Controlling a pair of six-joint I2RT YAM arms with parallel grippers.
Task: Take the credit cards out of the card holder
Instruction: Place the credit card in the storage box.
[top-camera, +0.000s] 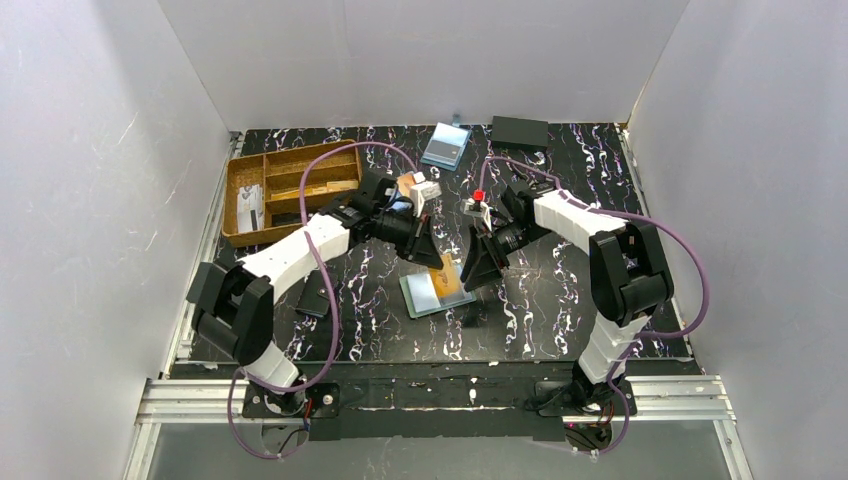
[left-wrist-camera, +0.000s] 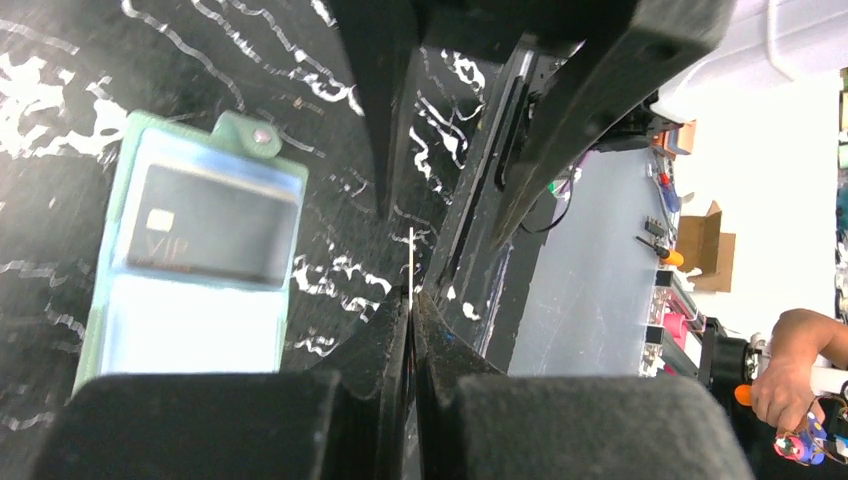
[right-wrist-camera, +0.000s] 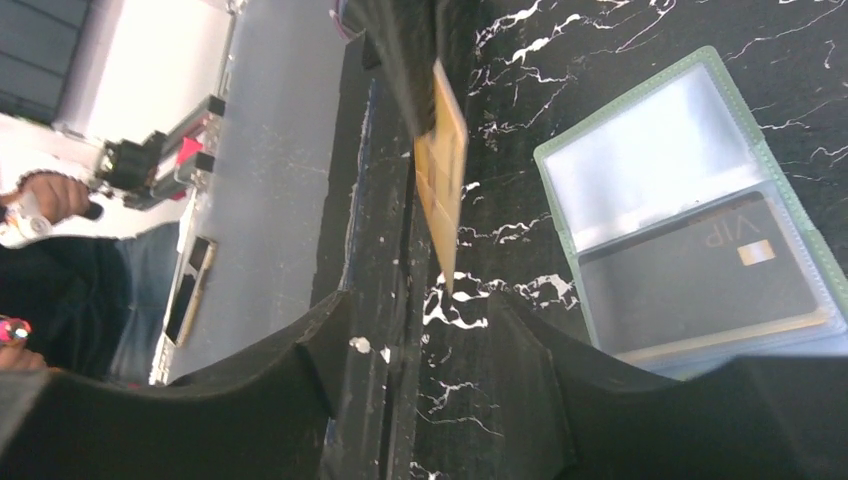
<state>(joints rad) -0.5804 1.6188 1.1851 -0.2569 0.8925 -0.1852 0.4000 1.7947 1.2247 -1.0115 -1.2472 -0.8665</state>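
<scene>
- Card holder (top-camera: 425, 300): lies opened flat on the surface (top-camera: 540, 300) between both arms, pockets upward for access; the dark VIP card (right-wrist-camera: 700, 270) is not yet removed.
- Left gripper (left-wrist-camera: 412, 310): jaws clamped on the gold card (right-wrist-camera: 445, 180), holding it edge-on above the surface.
- Right gripper (right-wrist-camera: 425, 310): jaws parted and empty beside the card's tip, probably a handover.

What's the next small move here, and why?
Probably the left end effector should carry the orange card aside and set it down. It alone pinches that card, the right end effector is open, and a black card sits in the card holder.
</scene>
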